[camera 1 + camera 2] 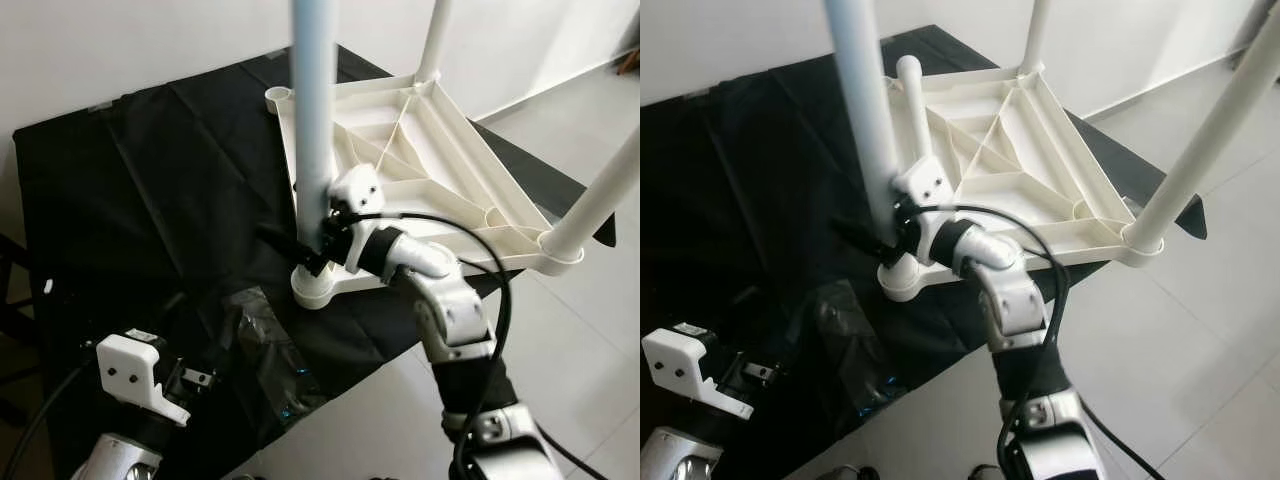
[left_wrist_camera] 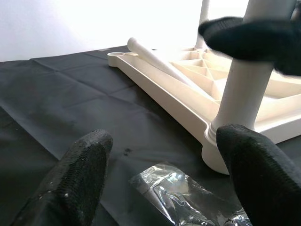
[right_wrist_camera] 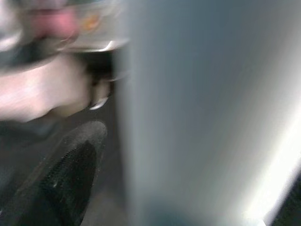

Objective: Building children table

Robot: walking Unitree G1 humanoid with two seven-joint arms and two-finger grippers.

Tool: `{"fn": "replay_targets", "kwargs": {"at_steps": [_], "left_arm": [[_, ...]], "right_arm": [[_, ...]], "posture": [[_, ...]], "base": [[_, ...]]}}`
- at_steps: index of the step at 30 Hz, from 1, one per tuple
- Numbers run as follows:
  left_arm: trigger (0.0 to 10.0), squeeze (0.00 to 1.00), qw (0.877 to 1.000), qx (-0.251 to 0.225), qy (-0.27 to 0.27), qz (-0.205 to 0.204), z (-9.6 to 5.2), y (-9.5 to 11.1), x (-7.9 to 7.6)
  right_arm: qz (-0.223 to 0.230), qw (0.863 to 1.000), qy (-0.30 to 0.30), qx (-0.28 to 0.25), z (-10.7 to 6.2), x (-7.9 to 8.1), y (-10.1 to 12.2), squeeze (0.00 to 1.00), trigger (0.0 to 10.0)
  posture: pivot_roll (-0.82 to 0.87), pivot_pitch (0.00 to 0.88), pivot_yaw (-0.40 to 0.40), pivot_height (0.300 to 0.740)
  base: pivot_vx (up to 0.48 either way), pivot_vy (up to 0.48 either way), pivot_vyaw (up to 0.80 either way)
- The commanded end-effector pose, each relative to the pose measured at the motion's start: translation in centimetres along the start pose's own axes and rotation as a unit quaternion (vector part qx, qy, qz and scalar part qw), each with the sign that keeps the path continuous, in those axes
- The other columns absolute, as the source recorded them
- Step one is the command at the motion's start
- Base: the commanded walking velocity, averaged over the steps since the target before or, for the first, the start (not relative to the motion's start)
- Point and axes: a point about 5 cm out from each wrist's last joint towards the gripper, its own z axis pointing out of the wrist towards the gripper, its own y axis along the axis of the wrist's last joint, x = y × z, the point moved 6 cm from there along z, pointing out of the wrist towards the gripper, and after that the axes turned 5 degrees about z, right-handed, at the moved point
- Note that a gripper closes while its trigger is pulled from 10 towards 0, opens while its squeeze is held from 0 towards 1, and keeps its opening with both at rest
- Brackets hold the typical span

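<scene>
A white plastic children's table (image 1: 420, 150) lies upside down on a black cloth. Three white legs stand up from its corners. My right gripper (image 1: 305, 245) is open around the near-left leg (image 1: 312, 120) just above its socket (image 1: 315, 288); that leg (image 3: 197, 113) looms close in the right wrist view beside one black finger (image 3: 70, 174). A loose fourth leg (image 1: 912, 105) rests on the ribbed underside, near the empty far-left socket (image 1: 278, 95). My left gripper (image 1: 190, 385) hangs low at the front left, open, holding nothing, its fingers (image 2: 84, 165) spread.
A crumpled clear plastic bag (image 1: 265, 350) lies on the black cloth (image 1: 150, 180) between my two grippers. The cloth-covered surface ends at the front and right, with pale tiled floor (image 1: 590, 330) beyond. A white wall (image 1: 120, 40) runs behind.
</scene>
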Motion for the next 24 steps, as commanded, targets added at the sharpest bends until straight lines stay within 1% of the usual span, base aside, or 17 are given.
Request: {"fn": "replay_targets", "kwargs": {"at_steps": [1, 2, 4, 5, 6, 9, 10, 11, 12, 16, 17, 18, 19, 20, 24], "left_arm": [[10.0, 0.0, 1.0, 0.003, 0.006, 0.002, -0.3, -0.2, 0.1], [10.0, 0.0, 1.0, 0.003, 0.005, 0.002, -0.4, -0.1, 0.1], [10.0, 0.0, 1.0, 0.003, 0.005, 0.002, -0.4, 0.0, 0.1], [10.0, 0.0, 1.0, 0.003, 0.005, 0.002, -0.4, 0.0, 0.1], [10.0, 0.0, 1.0, 0.004, 0.005, 0.002, -0.5, 0.0, 0.1], [10.0, 0.0, 1.0, 0.006, 0.005, 0.003, -0.8, 0.2, 0.0], [10.0, 0.0, 1.0, 0.006, 0.005, 0.003, -0.8, 0.2, 0.0], [10.0, 0.0, 1.0, 0.007, 0.005, 0.003, -0.8, 0.2, 0.0], [10.0, 0.0, 1.0, 0.007, 0.005, 0.003, -0.8, 0.2, 0.0], [10.0, 0.0, 1.0, 0.009, 0.004, 0.003, -1.0, 0.3, 0.0], [10.0, 0.0, 1.0, 0.009, 0.004, 0.003, -1.0, 0.3, 0.0], [10.0, 0.0, 1.0, 0.01, 0.004, 0.003, -1.0, 0.3, 0.0], [10.0, 0.0, 1.0, 0.01, 0.004, 0.003, -1.0, 0.3, 0.0], [10.0, 0.0, 1.0, 0.01, 0.004, 0.003, -1.0, 0.3, 0.0], [10.0, 0.0, 1.0, 0.01, 0.005, 0.003, -1.0, 0.3, 0.0]], "right_arm": [[-0.004, 0.999, 0.045, 0.005, 0.1, 0.6, -0.4, 0.0, 10.0], [-0.022, 0.996, 0.081, 0.036, -0.3, 0.1, -1.0, 0.0, 10.0], [-0.026, 0.995, 0.089, 0.043, -0.3, -0.1, -1.0, 0.0, 10.0], [-0.026, 0.995, 0.089, 0.043, -0.3, -0.1, -1.0, 0.0, 10.0], [-0.025, 0.994, 0.093, 0.044, -0.3, -0.4, -0.8, 0.0, 10.0], [-0.013, 0.992, 0.122, 0.04, 0.1, -1.2, 0.3, 0.0, 10.0], [-0.013, 0.992, 0.122, 0.04, 0.1, -1.2, 0.3, 0.0, 10.0], [-0.004, 0.99, 0.14, 0.036, 0.3, -1.3, 0.7, 0.0, 10.0], [-0.004, 0.99, 0.14, 0.036, 0.3, -1.3, 0.7, 0.0, 10.0], [0.002, 0.984, 0.177, 0.03, 0.7, -1.2, 1.3, 0.0, 10.0], [0.002, 0.984, 0.177, 0.03, 0.7, -1.2, 1.3, 0.0, 10.0], [0.002, 0.982, 0.188, 0.03, 0.7, -1.2, 1.4, 0.0, 0.0], [0.002, 0.982, 0.188, 0.03, 0.7, -1.2, 1.4, 0.0, 0.0], [0.008, 0.978, 0.206, 0.03, 0.7, -1.0, 1.5, 0.0, 0.0], [0.008, 0.975, 0.219, 0.032, 0.6, -0.8, 1.5, 0.0, 0.0]], "posture": [[0.07, 0.195, 0.001, 0.74], [0.07, 0.201, 0.003, 0.74], [0.07, 0.201, 0.003, 0.74], [0.07, 0.201, 0.003, 0.74], [0.08, 0.203, 0.004, 0.74], [0.09, 0.219, 0.008, 0.74], [0.09, 0.219, 0.008, 0.74], [0.09, 0.219, 0.008, 0.74], [0.09, 0.219, 0.008, 0.74], [0.1, 0.227, 0.011, 0.74], [0.1, 0.227, 0.011, 0.74], [0.11, 0.229, 0.01, 0.74], [0.11, 0.229, 0.01, 0.74], [0.11, 0.228, 0.008, 0.74], [0.1, 0.227, 0.006, 0.74]], "base": [[0.0, 0.0, 0.0], [0.0, 0.0, 0.0], [0.0, 0.0, 0.0], [0.0, 0.0, 0.0], [0.0, 0.0, 0.0], [0.0, 0.0, 0.0], [0.0, 0.0, 0.0], [0.0, 0.0, 0.0], [0.0, 0.0, 0.0], [0.0, 0.0, 0.0], [0.0, 0.0, 0.0], [0.0, 0.0, 0.0], [0.0, 0.0, 0.0], [0.0, 0.0, 0.0], [0.0, 0.0, 0.0]]}}
